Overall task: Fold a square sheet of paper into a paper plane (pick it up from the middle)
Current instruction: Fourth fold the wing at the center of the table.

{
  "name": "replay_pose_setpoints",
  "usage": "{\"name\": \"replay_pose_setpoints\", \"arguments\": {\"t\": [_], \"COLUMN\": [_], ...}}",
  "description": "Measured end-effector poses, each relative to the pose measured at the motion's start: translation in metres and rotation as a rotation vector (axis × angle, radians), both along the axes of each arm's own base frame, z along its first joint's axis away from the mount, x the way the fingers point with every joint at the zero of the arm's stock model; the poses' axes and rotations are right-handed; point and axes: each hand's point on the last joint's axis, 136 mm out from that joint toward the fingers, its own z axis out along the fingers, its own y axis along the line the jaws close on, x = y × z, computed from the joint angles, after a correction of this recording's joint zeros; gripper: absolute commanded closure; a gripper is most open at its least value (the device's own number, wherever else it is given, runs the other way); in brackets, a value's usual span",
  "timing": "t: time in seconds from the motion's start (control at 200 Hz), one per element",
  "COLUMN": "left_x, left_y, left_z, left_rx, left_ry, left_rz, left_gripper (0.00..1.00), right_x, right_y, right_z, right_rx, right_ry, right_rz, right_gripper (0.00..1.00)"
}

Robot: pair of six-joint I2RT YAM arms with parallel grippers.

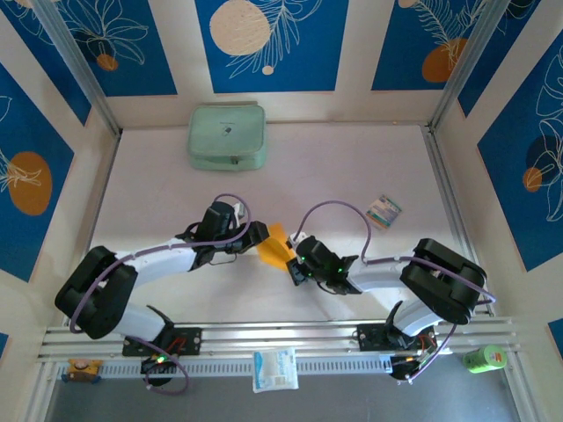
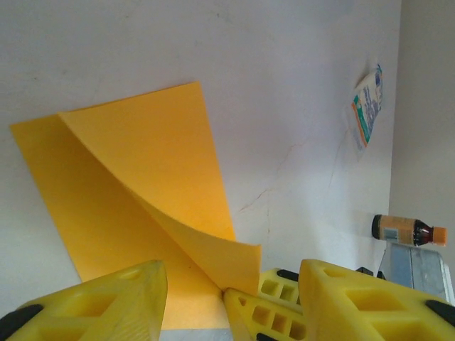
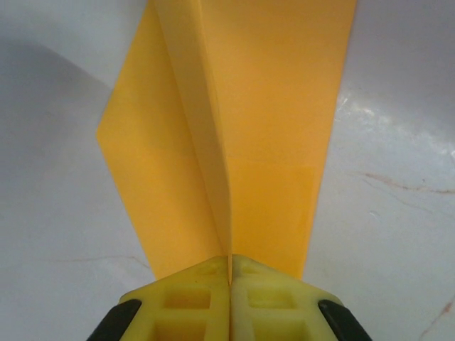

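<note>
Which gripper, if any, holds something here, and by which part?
The right gripper has its jaws shut on the orange-yellow paper, pinching its near edge where the raised fold ends. The left gripper is open and grips nothing.

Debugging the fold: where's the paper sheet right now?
Mid-table in the top view, the partly folded orange-yellow paper sits between the two grippers. The right gripper pinches one edge, and the left gripper is open on its other side.

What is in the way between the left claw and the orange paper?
Only the right gripper: shut on the near edge of the paper, its tip sits beyond the open fingers of the left gripper. Otherwise nothing visible is in the way.
</note>
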Motion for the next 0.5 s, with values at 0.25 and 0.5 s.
{"name": "replay_pose_setpoints", "arguments": {"t": [0.25, 0.5], "left_x": [-0.0002, -0.0019], "left_y": [0.0005, -0.0020], "left_z": [-0.0007, -0.0045], "left_rx": [0.001, -0.022], "left_ry": [0.002, 0.018], "left_rz": [0.002, -0.002], "left_gripper": [0.60, 0.90], "right_x": [-0.0013, -0.0001], "right_y": [0.0032, 0.0097], "right_z": [-0.0002, -0.0004], "right_rx": [0.097, 0.174], "right_ry": [0.098, 0.166], "right_rz": [-0.038, -0.065], "right_gripper": [0.92, 0.92]}}
